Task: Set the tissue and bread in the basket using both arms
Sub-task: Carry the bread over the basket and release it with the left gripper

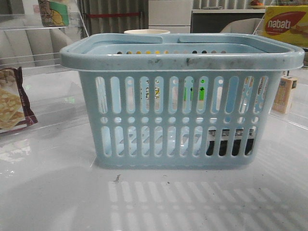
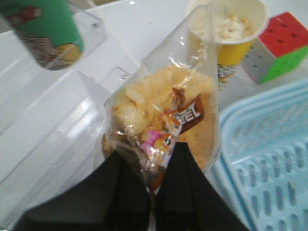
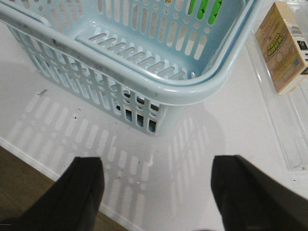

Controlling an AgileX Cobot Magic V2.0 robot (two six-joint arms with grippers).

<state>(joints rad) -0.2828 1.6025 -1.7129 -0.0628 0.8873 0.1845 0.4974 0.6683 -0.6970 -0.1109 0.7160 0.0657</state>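
Observation:
The pale blue basket [image 1: 183,57] stands mid-table. It also shows in the left wrist view [image 2: 269,159] and the right wrist view [image 3: 192,89]. A black pack with a white top strip, the tissue [image 1: 231,143], shows through the basket's lower right slots. It lies inside the basket. My left gripper [image 2: 150,154] is shut on the clear wrapper of the bread [image 2: 159,110] and holds it beside the basket's rim. My right gripper [image 3: 156,166] is open and empty over the table off the basket's corner. Neither gripper shows in the front view.
A yellow popcorn cup [image 2: 231,29], a colour cube [image 2: 281,45] and a green can [image 2: 45,29] stand beyond the bread. A cracker packet [image 1: 12,101] lies left, a small carton [image 3: 281,45] right, a nabati box [image 1: 284,24] behind. The table edge [image 3: 29,159] is near my right gripper.

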